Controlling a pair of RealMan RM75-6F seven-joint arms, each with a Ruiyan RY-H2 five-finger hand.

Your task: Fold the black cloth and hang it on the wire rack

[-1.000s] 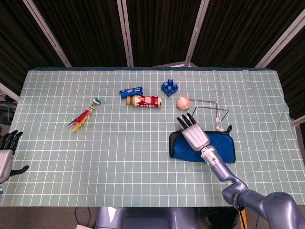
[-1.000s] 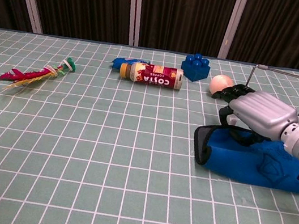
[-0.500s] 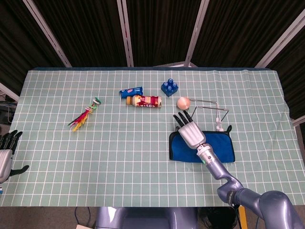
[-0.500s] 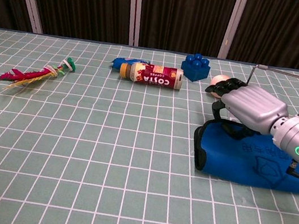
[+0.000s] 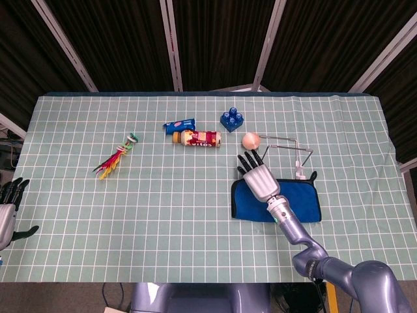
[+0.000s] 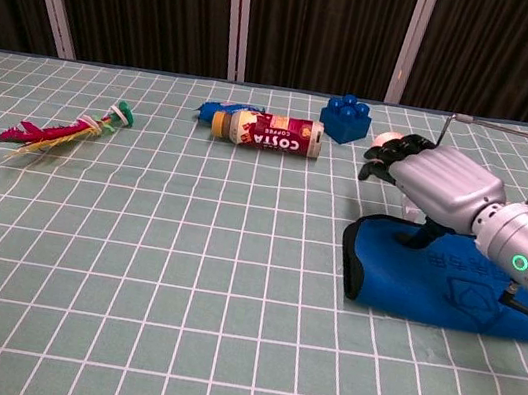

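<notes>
The folded cloth, blue on its upper face with black edging, lies flat on the table at the right. The thin wire rack stands just behind it. My right hand hovers over the cloth's left end with its fingers spread and pointing toward the far side, holding nothing. My left hand hangs off the table's near left corner, empty with fingers apart, and appears only in the head view.
A peach ball sits just beyond my right fingertips. A blue block, a Costa bottle and a blue packet lie further back. A feather toy lies at the left.
My right hand has drifted up and toward the far left, off the cloth's middle to above its left end. The cloth now lies flatter. The left hand is still.
</notes>
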